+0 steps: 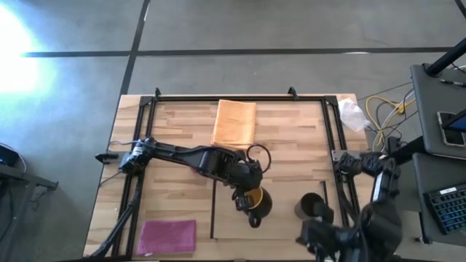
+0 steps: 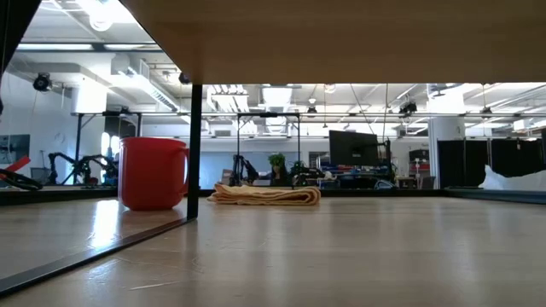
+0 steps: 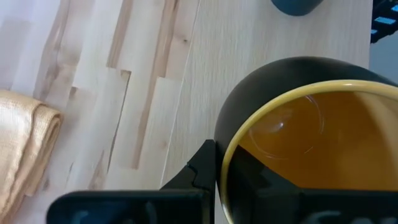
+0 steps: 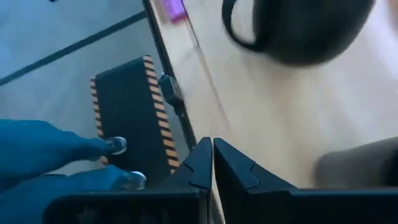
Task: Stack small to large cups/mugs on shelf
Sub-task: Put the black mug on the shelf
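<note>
Magenta cloth (image 1: 167, 236) lies flat at the near left of the table (image 1: 182, 131). Orange cloth (image 1: 234, 122) lies folded at the far centre; in the low view it sits just right of the pink-red mug (image 2: 153, 173), which stands upright behind a thin dark strip.

Left arm reaches from the left edge toward table centre. Left end effector (image 1: 245, 195) is closed on the rim of the dark brown mug (image 1: 256, 204): in the left wrist view one finger (image 3: 202, 168) presses the outside wall beside the yellow lip, yellow interior facing up. That mug sits on the shelf (image 1: 233, 218), the pale-wood area edged by dark strips, near centre. I cannot tell whether its base touches the wood.

Black mug (image 1: 311, 207) stands right of the brown one, apart from it, on the same area.

Right end effector (image 4: 212, 158) is at the near right corner, fingers pressed together, holding nothing; brown mug's handle shows beyond it.
</note>
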You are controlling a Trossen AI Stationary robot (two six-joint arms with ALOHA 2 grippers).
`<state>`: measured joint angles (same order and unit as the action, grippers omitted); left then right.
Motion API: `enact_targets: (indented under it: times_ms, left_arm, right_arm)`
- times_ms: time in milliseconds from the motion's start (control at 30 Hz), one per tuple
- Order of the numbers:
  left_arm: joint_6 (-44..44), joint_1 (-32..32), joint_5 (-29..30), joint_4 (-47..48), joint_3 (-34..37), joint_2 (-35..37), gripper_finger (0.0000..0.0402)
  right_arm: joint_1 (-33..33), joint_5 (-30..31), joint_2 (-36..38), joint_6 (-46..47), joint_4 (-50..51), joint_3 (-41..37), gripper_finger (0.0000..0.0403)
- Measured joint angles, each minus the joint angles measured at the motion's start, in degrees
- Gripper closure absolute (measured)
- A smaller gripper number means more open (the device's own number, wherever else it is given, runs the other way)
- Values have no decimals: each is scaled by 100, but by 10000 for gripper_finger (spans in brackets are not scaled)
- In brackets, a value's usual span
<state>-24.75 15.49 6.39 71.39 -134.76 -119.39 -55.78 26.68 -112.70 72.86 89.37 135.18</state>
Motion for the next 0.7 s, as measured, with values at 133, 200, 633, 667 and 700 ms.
enact_targets:
  times_ms: [133, 200, 633, 667, 700]
  left_arm:
    - [173, 96, -27, -68, 1, 2, 401]
    - [318, 159, -54, -82, 2, 2, 401]
    - [568, 379, -302, -581, 2, -203, 401]
    - [575, 380, -302, -571, 2, -242, 401]
    - [565, 380, -327, -595, 1, -261, 401]
  right_arm:
    - [-71, -6, -330, 725, -174, -46, 394]
    - [-92, -4, -469, 982, -206, -16, 394]
    - [-193, 705, -1060, 1821, -600, -18, 394]
    - [-191, 762, -1084, 1826, -591, -18, 394]
    - [-191, 809, -1104, 1839, -590, -18, 394]
